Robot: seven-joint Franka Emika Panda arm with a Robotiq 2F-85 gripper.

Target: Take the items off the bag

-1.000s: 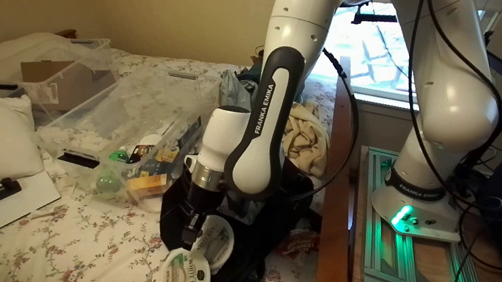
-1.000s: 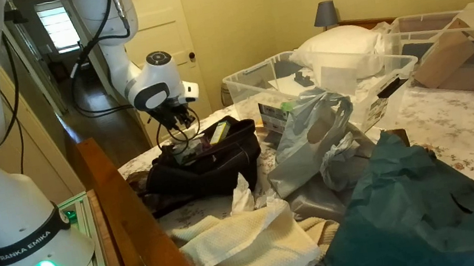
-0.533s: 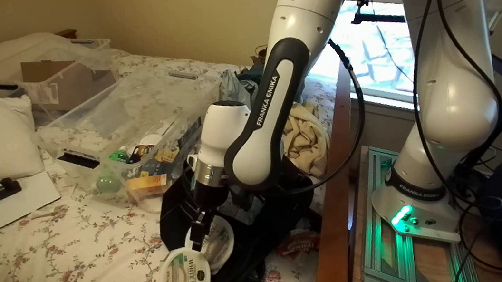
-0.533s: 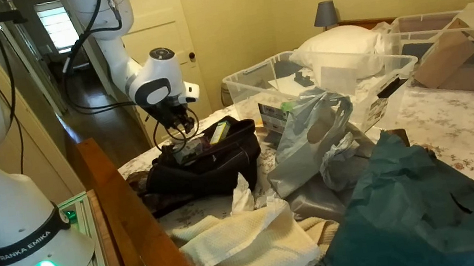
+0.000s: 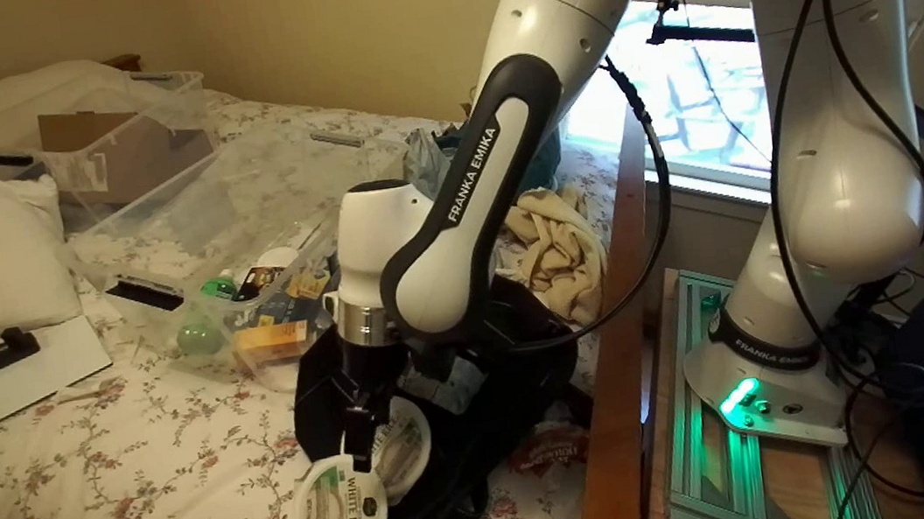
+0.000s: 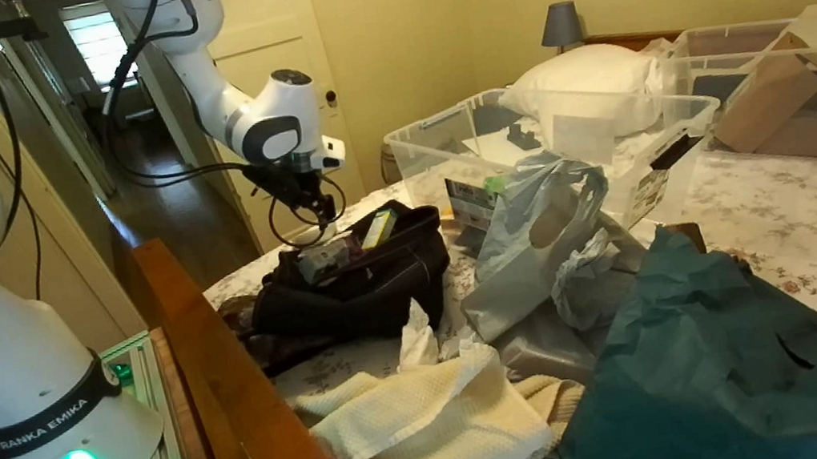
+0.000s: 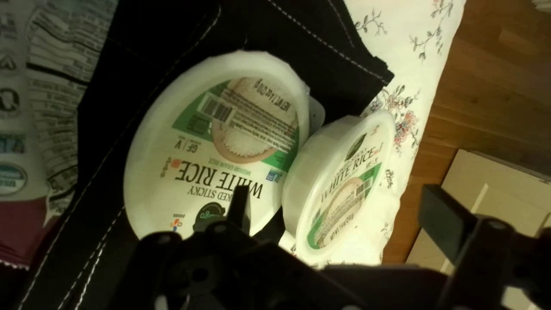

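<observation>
The black bag lies on the bed with its top gaping. Two round white-rice bowls are at its end: a larger-looking one rests on the black fabric, and a tilted one leans outward beside it over the bedspread. Inside the bag, a clear package and a yellow-and-white box show. My gripper stands wide open; in the wrist view the tilted bowl appears between its fingers, the left one overlapping the nearer bowl. In an exterior view the gripper points down at the bowls; contact cannot be told.
A clear plastic bin stands behind the bag. A grey plastic bag, a cream blanket and a teal bag lie nearby. A wooden rail runs along the bed edge. A red packet sits beside the bag.
The hand has swung more upright and its fingertips have stayed at about the same height. The jaws have opened wider. The bowls and the bag have stayed in place.
</observation>
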